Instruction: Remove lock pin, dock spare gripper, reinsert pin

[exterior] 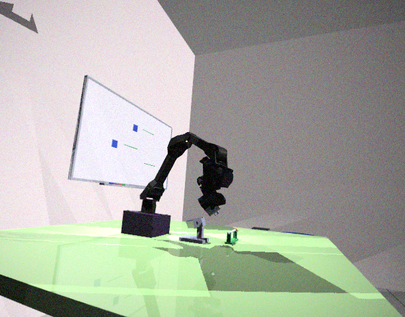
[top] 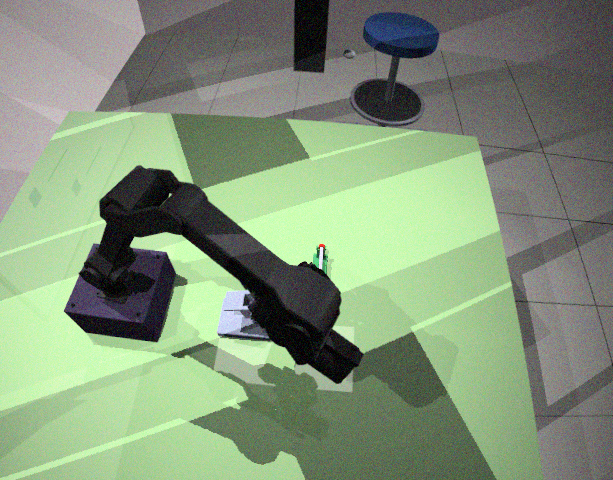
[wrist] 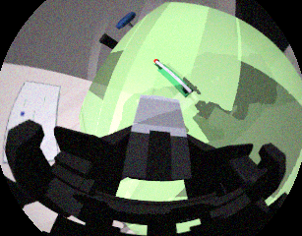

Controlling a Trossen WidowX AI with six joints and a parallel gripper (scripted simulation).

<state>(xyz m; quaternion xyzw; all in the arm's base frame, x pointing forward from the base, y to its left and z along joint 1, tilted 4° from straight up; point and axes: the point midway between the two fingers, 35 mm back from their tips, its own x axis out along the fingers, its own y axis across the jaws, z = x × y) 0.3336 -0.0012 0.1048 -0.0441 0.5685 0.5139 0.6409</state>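
Your glossy pale-green desk (top: 399,206) (exterior: 110,273) (wrist: 185,29) directly carries a dark purple box-shaped base (top: 84,317) (exterior: 146,223), a pale grey socket mount (top: 234,328) (exterior: 193,239) and a green pin rack (top: 316,259) (exterior: 233,240) (wrist: 171,80).

Arches black and jointed over the table, elbow high. Points a black parallel-jaw gripper (exterior: 213,206) (wrist: 156,130) downward, fingers clamped, partly spread.

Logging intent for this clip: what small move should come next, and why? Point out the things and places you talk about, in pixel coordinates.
Probably swing the gripper (exterior: 214,212) (wrist: 156,130) toward the mount (top: 234,315) (exterior: 199,229) and line up the spare gripper (wrist: 156,130): it is held above the table, while the pin (top: 321,255) (exterior: 232,231) (wrist: 172,75) rests on its green holder (top: 316,258) (exterior: 232,240) (wrist: 165,77).
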